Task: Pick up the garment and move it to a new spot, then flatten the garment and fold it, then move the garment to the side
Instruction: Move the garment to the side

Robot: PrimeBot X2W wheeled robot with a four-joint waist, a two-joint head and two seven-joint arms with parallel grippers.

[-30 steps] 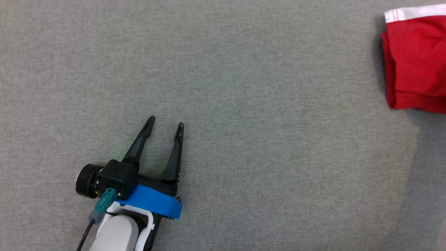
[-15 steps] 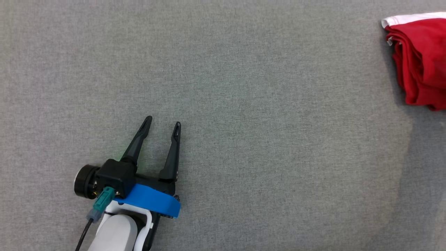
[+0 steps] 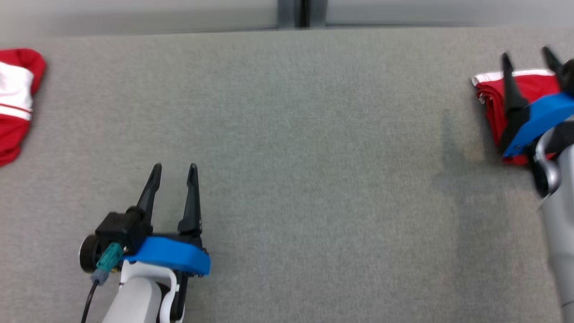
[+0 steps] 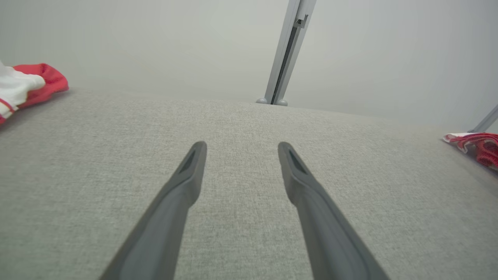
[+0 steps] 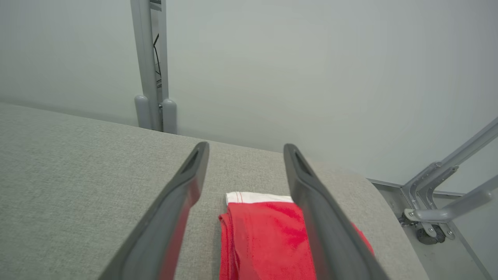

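Note:
The garment (image 3: pixel 491 101) is red with a white band and lies folded at the table's right side. It is also seen under my right fingers (image 5: pixel 260 233) and far right in the left wrist view (image 4: pixel 478 146). My right gripper (image 3: pixel 526 53) hangs just over it, open, with nothing between its fingers (image 5: pixel 246 147). My left gripper (image 3: pixel 174 167) stands open over bare grey cloth at the lower left, empty (image 4: pixel 241 146).
A second red and white garment (image 3: pixel 13 98) lies bunched at the table's far left (image 4: pixel 27 83). The grey table (image 3: pixel 287 134) ends at a pale wall with a vertical post (image 3: pixel 302 13). Metal frame struts (image 5: pixel 447 194) stand beyond the table's right corner.
The head camera has swung, bringing the table's far edge, the left garment and my right gripper into view. The folded garment looks narrower than a second ago. My left gripper stays open.

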